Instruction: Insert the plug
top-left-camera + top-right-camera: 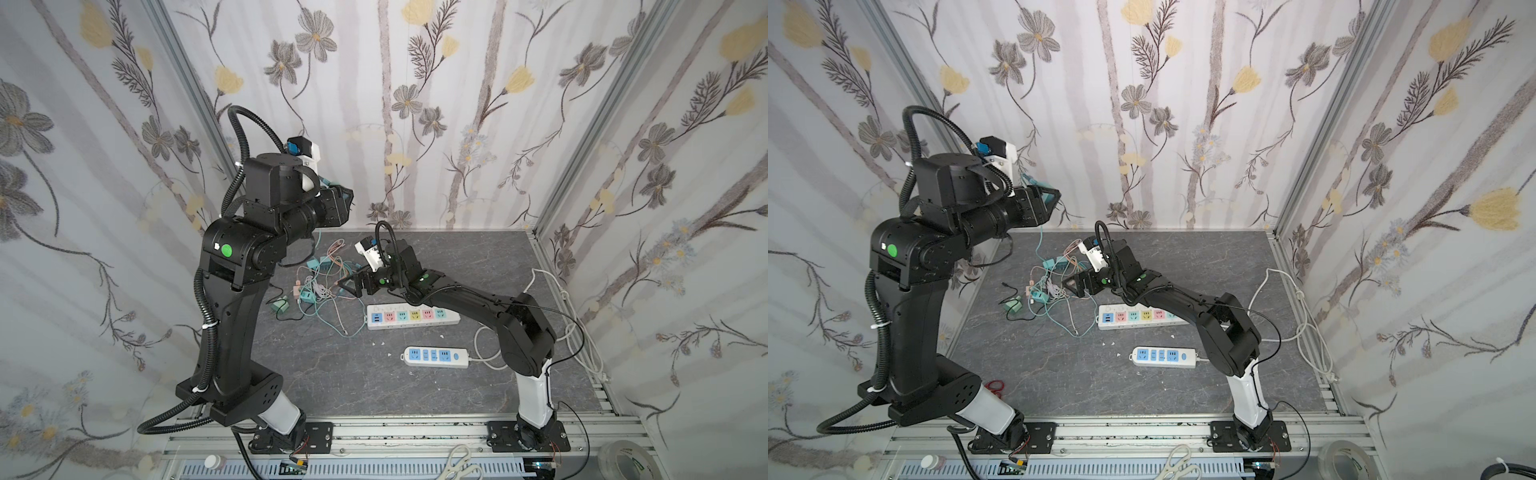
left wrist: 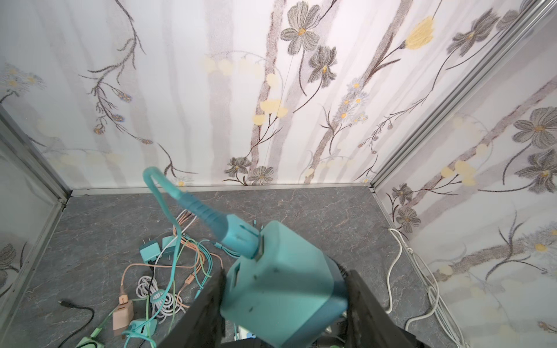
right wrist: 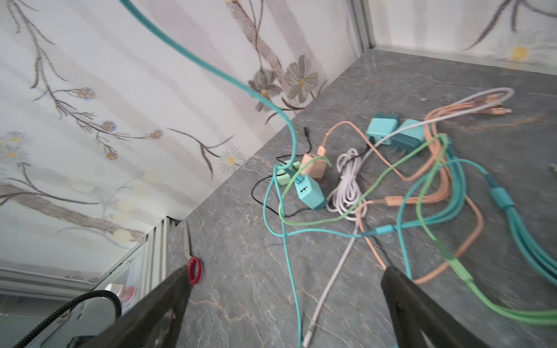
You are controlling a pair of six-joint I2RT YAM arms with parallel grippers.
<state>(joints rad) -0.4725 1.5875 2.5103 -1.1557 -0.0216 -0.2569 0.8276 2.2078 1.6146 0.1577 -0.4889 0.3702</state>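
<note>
The dark grey stone-patterned tabletop (image 1: 332, 374) is boxed in by flowered walls, and the two black arms rise from its near edge. Lying flat, right of the middle, is a long white power strip with coloured sockets (image 1: 411, 316), its long axis running side to side in both top views; a shorter white power strip with blue sockets (image 1: 434, 356) lies nearer me, well apart from it. A tangle of thin coloured cables and small chargers (image 1: 324, 282) sprawls beside the long strip's left end. The right gripper (image 1: 348, 286) hovers low over that tangle, jaws spread wide with nothing between them. The left gripper (image 1: 348, 198) is raised high over the far left of the table, pinching the teal cube-shaped charger plug (image 2: 280, 280) by its sides, with a teal rubber cable (image 2: 168, 192) drooping from its front face. I cannot see its prongs. The long strip lies below and to the right of that plug, so I reckon the left arm must come down and rightward.
</note>
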